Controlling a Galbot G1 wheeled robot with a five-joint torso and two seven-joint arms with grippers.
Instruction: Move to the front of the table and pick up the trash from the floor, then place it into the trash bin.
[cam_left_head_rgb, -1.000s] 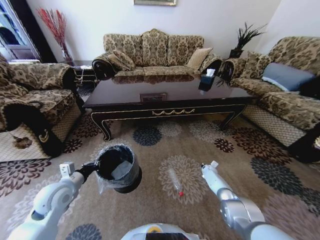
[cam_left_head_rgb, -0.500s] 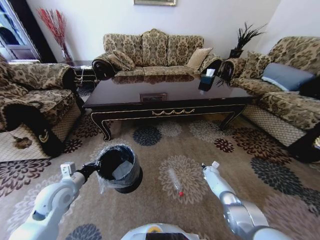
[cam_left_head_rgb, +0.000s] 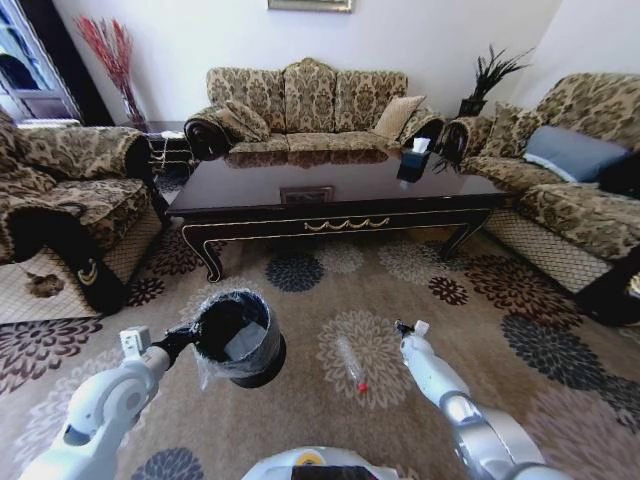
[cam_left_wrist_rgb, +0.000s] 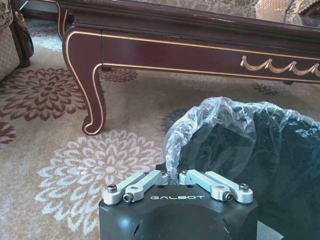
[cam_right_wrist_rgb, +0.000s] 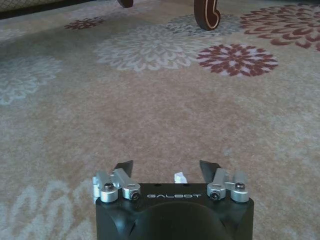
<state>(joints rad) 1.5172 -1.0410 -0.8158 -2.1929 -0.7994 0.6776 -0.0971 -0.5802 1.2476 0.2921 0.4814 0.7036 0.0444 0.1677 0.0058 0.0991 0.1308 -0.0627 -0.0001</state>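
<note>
"GALBOT" on left hand (cam_left_wrist_rgb: 170, 172), right hand (cam_right_wrist_rgb: 166, 167)

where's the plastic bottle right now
In the head view the plastic bottle lies on the carpet in front of the table, between the trash bin on the robot's left and the right hand.

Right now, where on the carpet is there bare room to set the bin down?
Free: the carpet strip between the glossy dark brown table and the black bag-lined bin held by the left tool. Crowded: between bin and right tool, where the clear red-capped bottle lies.
</note>
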